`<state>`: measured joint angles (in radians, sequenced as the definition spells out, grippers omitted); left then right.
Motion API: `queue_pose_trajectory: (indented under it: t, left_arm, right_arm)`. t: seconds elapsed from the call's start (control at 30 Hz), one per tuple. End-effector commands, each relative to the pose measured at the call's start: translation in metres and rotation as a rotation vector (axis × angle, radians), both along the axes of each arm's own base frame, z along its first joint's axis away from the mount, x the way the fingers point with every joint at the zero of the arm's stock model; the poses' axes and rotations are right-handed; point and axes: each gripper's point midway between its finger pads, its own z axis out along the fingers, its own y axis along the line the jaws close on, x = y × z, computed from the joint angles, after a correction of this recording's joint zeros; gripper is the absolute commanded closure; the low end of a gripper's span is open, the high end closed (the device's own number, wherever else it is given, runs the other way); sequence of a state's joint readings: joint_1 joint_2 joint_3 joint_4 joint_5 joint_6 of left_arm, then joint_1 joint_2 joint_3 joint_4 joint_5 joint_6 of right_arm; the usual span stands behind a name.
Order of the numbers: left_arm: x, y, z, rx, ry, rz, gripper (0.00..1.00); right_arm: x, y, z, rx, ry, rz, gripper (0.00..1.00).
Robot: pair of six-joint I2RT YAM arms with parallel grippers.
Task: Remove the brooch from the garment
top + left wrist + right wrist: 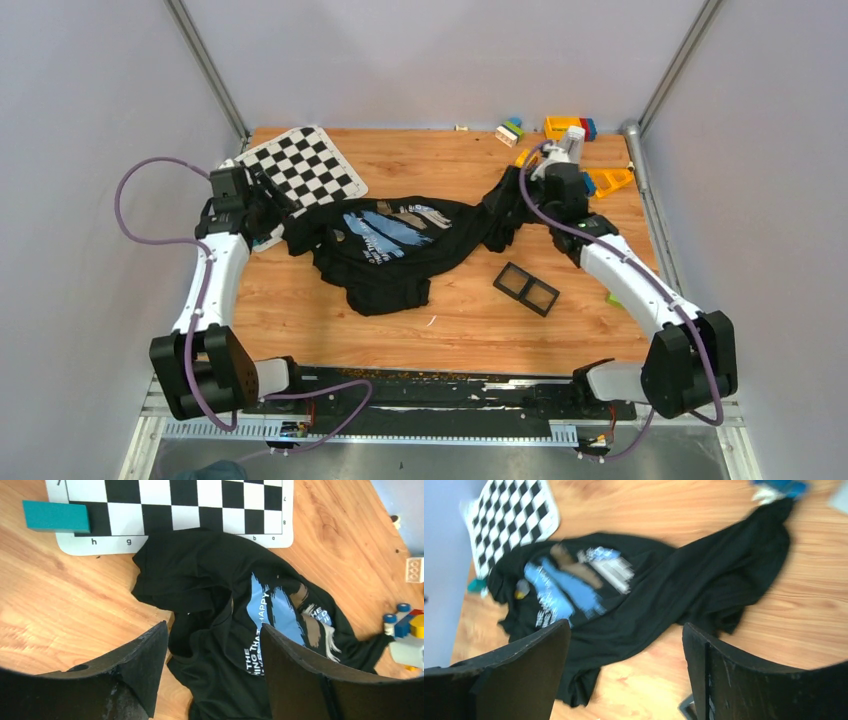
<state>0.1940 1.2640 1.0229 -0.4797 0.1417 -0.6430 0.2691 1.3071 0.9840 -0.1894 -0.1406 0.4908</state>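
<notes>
Your left gripper [212,627] was released, its two black fingers [145,655] spread wide with only the cloth lying below showing between them. It hung over the 9 o'clock end of the garment [400,245], a black T-shirt lying crumpled and stretched across the middle of the wooden table [470,170]. Your right gripper [625,624] was also released, jaws wide apart and empty, over the shirt's 3 o'clock end. The shirt's blue, white and grey print faced up.

In the blurred right wrist view, a small round pale spot, likely the brooch [521,588], sat on the shirt at the end of the blue print nearest the chequered mat [305,165]. It could not be made out in the other two views.

The mat lay at 10 o'clock from the shirt, its near edge partly under the cloth, with a teal block [56,516] resting at its border. A black double frame [527,288] lay on the table at 4 o'clock from the shirt, apart from it. Coloured toy blocks [565,128] were scattered at 1 o'clock.
</notes>
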Motion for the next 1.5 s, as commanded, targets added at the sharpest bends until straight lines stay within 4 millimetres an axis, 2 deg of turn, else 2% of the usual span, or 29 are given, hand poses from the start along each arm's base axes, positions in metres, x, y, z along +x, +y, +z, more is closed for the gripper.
queue_pose_trajectory:
  t: [0.0, 0.13, 0.27, 0.3, 0.47, 0.6, 0.63, 0.73, 0.77, 0.87, 0.93, 1.03, 1.1, 1.23, 1.33, 1.37, 1.47]
  left_arm:
    - [-0.012, -0.004, 0.022, 0.227, -0.044, 0.028, 0.25]
    - [-0.016, -0.046, 0.023, 0.357, -0.076, -0.111, 0.29]
    - [-0.011, -0.084, -0.001, 0.388, -0.083, -0.330, 0.38]
    - [-0.010, -0.089, -0.016, 0.388, -0.058, -0.356, 0.38]
    - [-0.002, -0.085, -0.070, 0.373, 0.068, -0.357, 0.41]
    - [-0.003, -0.068, -0.109, 0.207, 0.151, -0.318, 0.51]
    - [0.001, -0.062, -0.111, 0.160, 0.138, -0.295, 0.52]
    - [-0.010, -0.044, -0.125, 0.100, 0.160, -0.209, 0.56]
    - [-0.008, -0.040, -0.122, 0.077, 0.139, -0.175, 0.59]
    - [-0.014, -0.037, -0.130, 0.030, 0.129, -0.143, 0.60]
    - [-0.015, -0.038, -0.133, 0.016, 0.140, -0.158, 0.58]
    - [-0.015, -0.044, -0.127, 0.010, 0.102, -0.210, 0.58]
    - [-0.011, -0.051, -0.103, 0.027, -0.012, -0.267, 0.57]
    - [-0.013, -0.057, -0.077, 0.101, -0.149, -0.319, 0.53]
    - [-0.012, -0.068, -0.065, 0.153, -0.234, -0.362, 0.46]
    - [-0.012, -0.080, -0.062, 0.166, -0.269, -0.394, 0.45]
    - [-0.010, -0.089, -0.060, 0.173, -0.314, -0.421, 0.43]
  right_arm:
    - [-0.015, 0.066, 0.002, -0.083, -0.105, 0.174, 0.18]
    - [-0.030, 0.118, -0.019, -0.071, -0.080, 0.348, 0.23]
    - [-0.035, 0.149, -0.045, -0.129, -0.050, 0.409, 0.25]
    - [-0.036, 0.157, -0.051, -0.138, -0.042, 0.422, 0.25]
    - [-0.039, 0.195, -0.079, -0.204, -0.022, 0.474, 0.25]
    - [-0.035, 0.221, -0.103, -0.295, -0.016, 0.486, 0.27]
    - [-0.034, 0.225, -0.110, -0.313, -0.009, 0.489, 0.27]
    - [-0.027, 0.235, -0.121, -0.335, -0.003, 0.488, 0.28]
    - [-0.024, 0.237, -0.124, -0.338, -0.002, 0.485, 0.28]
    - [-0.019, 0.237, -0.139, -0.360, 0.019, 0.464, 0.28]
    - [-0.019, 0.236, -0.146, -0.359, 0.026, 0.454, 0.29]
    - [-0.020, 0.234, -0.153, -0.357, -0.010, 0.438, 0.30]
    - [-0.024, 0.229, -0.162, -0.361, -0.011, 0.435, 0.32]
    - [-0.030, 0.234, -0.167, -0.344, 0.004, 0.465, 0.40]
    - [-0.039, 0.241, -0.161, -0.313, -0.021, 0.498, 0.41]
    - [-0.041, 0.243, -0.159, -0.310, -0.032, 0.507, 0.41]
    - [-0.046, 0.244, -0.156, -0.325, -0.056, 0.520, 0.43]
